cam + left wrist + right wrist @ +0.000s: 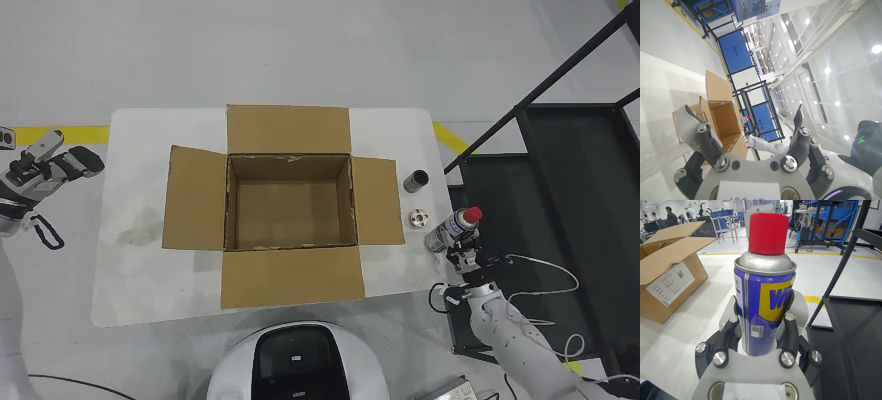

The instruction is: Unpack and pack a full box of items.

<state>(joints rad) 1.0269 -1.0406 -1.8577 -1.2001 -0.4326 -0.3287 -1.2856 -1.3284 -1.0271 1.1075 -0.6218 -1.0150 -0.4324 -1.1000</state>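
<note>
Jaws of the right gripper [765, 308] are closed on the middle of an upright blue aerosol can with a red plastic cap [762, 279], one on each side. The can sits beyond the right flap of the open brown cardboard box [195, 197], whose floor looks bare. Whether its base rests on the white table [140, 270] cannot be told. A small dark cylinder [416, 181] and a pale round piece [418, 217] stand near the same flap. The left gripper [743, 113] is spread wide and holds nothing, well apart from the box's left flap. Assessment: the can is probably due for packing. The grip is around mid-height, so keep it vertical. Lift above the flap, avoid both small items, and release once it is seated in the box.
</note>
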